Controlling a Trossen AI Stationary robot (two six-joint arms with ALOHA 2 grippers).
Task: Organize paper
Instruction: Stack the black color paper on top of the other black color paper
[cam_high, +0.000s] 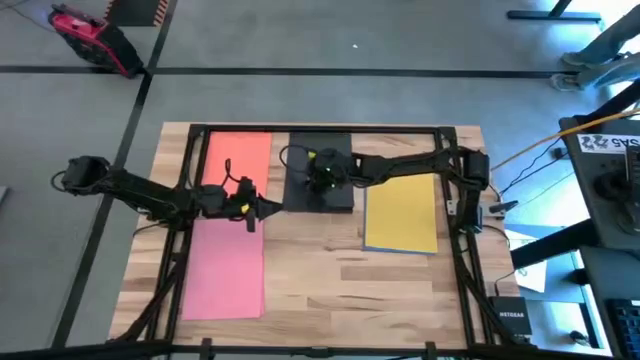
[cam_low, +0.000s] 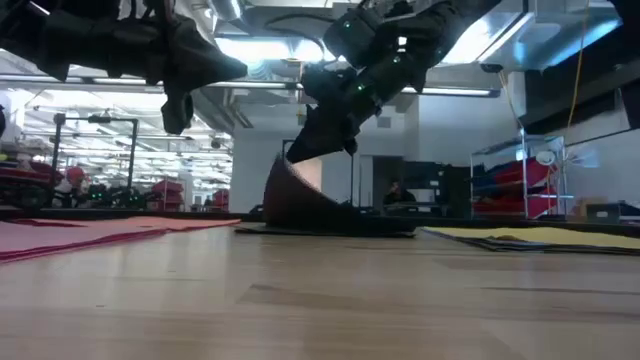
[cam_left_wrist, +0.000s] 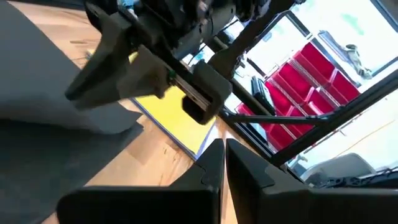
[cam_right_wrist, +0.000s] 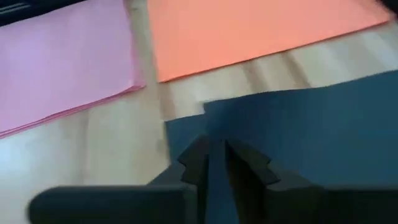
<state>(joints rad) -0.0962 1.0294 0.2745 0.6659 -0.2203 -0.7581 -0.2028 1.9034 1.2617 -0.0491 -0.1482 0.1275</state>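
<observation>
Fingers of the right gripper (cam_right_wrist: 214, 165) are pressed together on the edge of a thin black matte paper sheet (cam_high: 320, 170), and the low view shows that edge (cam_low: 300, 195) curled up off the table beneath the gripper (cam_low: 325, 135). From above, this gripper (cam_high: 322, 172) sits over the black sheet at the middle of the far half of the table, its dark arm reaching in from the right side.

Just past the black sheet, in the right wrist view, lies a flat orange rectangular paper sheet (cam_right_wrist: 261, 28), and beside that a pink rectangular paper sheet (cam_right_wrist: 62, 62); bare wood separates all three.

The left gripper (cam_left_wrist: 224, 165) has its two dark fingers closed against each other with nothing between them. In the high view it (cam_high: 258, 208) hangs near the black sheet's left edge, above the gap between the orange sheet (cam_high: 235, 158) and the pink sheet (cam_high: 225, 268), and in the low view it shows raised clear of the surface (cam_low: 178, 110).

To the right of the black sheet rests a yellow rectangular paper sheet (cam_high: 402, 210), with a blue edge (cam_high: 400, 249) showing under its near side. The left wrist view also shows the yellow sheet (cam_left_wrist: 171, 118) with a thin blue border. All sheets lie on the light wooden tabletop (cam_high: 340, 290).
</observation>
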